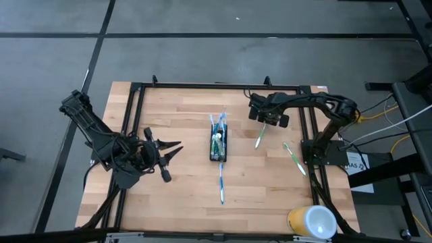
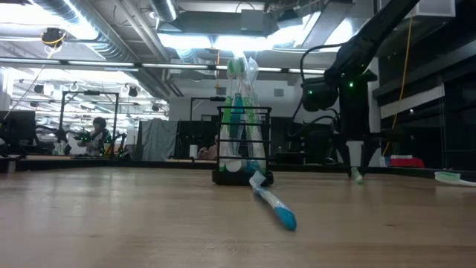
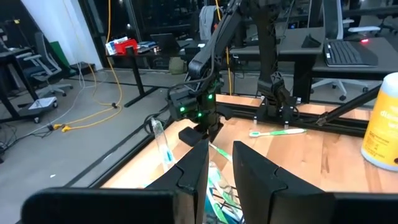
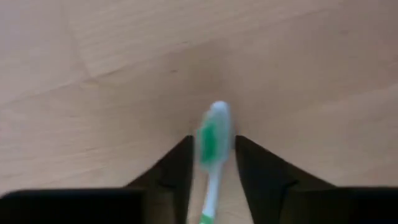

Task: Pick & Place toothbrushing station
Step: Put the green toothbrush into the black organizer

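A: From above, where is the toothbrushing station (image 1: 217, 144)?

B: Near the middle of the wooden counter (image 1: 189, 175), a small black mesh holder with brushes standing in it. A blue-white toothbrush (image 1: 221, 183) lies flat just on the near side of the holder. Two green-white toothbrushes lie on the holder's right: one (image 1: 259, 137) close to it, under the right hand (image 1: 268, 119), the other (image 1: 294, 158) farther out. A yellow-and-white cup (image 1: 312, 221) sits at the counter's near right corner, well apart from the holder.

A: And the left hand (image 1: 170, 152)?

B: It waits to the holder's left, fingers pointing toward it. From above they stand slightly apart.

A: The level view across the counter?

B: The holder (image 2: 242, 146) stands upright with brush heads rising above its rim. The blue-white toothbrush (image 2: 274, 202) lies in front of it, angled toward the camera. The right arm hangs down behind and to the holder's right.

A: The left wrist view?

B: The left hand's two fingers (image 3: 193, 177) stand slightly apart with nothing between them. Beyond them, the holder's brushes (image 3: 217, 186), and past that the farther green-white toothbrush (image 3: 277, 131) flat on the counter.

A: The right wrist view?

B: The right hand (image 4: 212, 163) points down at the counter, fingers parted either side of the green-white toothbrush (image 4: 212, 144). Whether they press on it, I cannot tell.
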{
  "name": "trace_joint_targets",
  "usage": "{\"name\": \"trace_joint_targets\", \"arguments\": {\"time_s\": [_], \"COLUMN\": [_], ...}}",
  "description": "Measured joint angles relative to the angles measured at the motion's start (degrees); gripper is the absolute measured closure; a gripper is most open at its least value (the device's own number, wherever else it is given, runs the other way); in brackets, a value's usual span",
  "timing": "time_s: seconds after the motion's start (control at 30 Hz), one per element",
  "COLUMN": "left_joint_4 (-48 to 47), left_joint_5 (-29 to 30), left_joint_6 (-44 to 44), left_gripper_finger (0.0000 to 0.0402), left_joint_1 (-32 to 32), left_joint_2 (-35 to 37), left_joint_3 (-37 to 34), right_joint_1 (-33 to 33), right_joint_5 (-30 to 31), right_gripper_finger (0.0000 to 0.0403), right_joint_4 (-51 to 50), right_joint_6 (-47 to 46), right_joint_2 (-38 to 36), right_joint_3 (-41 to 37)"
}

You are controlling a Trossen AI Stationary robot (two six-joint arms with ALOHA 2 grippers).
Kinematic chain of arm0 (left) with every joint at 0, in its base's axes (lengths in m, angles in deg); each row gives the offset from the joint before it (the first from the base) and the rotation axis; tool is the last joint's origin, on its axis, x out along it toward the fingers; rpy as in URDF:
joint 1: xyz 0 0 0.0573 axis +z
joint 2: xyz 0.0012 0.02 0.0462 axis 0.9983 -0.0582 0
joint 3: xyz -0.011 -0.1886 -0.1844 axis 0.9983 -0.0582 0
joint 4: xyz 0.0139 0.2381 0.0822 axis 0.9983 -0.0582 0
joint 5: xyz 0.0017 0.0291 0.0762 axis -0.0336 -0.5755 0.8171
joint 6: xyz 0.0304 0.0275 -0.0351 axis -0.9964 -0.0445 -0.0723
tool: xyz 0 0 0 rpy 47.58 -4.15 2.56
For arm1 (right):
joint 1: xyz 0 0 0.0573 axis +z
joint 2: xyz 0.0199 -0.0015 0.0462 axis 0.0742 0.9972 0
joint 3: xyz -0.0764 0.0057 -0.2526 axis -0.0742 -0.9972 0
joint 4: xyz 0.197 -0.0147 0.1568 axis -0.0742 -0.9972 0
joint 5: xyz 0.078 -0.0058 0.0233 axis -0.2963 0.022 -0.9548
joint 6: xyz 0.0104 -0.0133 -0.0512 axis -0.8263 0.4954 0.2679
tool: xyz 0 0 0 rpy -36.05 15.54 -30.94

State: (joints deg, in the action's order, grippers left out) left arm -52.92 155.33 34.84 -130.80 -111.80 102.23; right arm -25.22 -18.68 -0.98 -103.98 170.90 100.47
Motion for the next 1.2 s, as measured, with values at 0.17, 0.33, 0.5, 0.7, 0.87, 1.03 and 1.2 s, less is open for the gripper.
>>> {"name": "trace_joint_targets", "arguments": {"time_s": [0.17,0.33,0.5,0.7,0.87,1.03,1.2], "left_joint_4": [-0.14,-5.38,-13.99,-17.33,-26.57,-31.75,-31.44], "left_joint_5": [1.25,5.41,12.84,12.83,7.59,-3.76,-15.35], "left_joint_6": [0.04,4.10,12.53,14.15,22.94,23.10,18.46], "left_gripper_finger": [0.0335,0.0337,0.0350,0.0374,0.0390,0.0397,0.0393], "left_joint_1": [-0.10,-2.11,-7.02,-8.98,-7.58,-5.76,-2.37], "left_joint_2": [0.21,2.22,6.76,8.65,8.49,8.45,8.30], "left_joint_3": [0.00,0.00,0.00,0.00,0.00,0.00,0.00], "right_joint_1": [0.37,1.68,5.61,15.17,23.32,27.20,28.56], "right_joint_5": [0.70,4.51,13.13,26.61,36.11,35.28,28.26], "right_gripper_finger": [0.0378,0.0387,0.0388,0.0388,0.0388,0.0388,0.0388], "right_joint_4": [1.63,2.64,6.01,18.80,34.38,63.30,91.15], "right_joint_6": [3.14,5.85,7.53,11.56,24.48,39.98,44.80], "right_joint_2": [0.42,-0.50,-6.96,-18.72,-24.23,-25.00,-23.50], "right_joint_3": [0.13,-0.07,-0.07,-0.06,-1.41,-10.29,-21.37]}}
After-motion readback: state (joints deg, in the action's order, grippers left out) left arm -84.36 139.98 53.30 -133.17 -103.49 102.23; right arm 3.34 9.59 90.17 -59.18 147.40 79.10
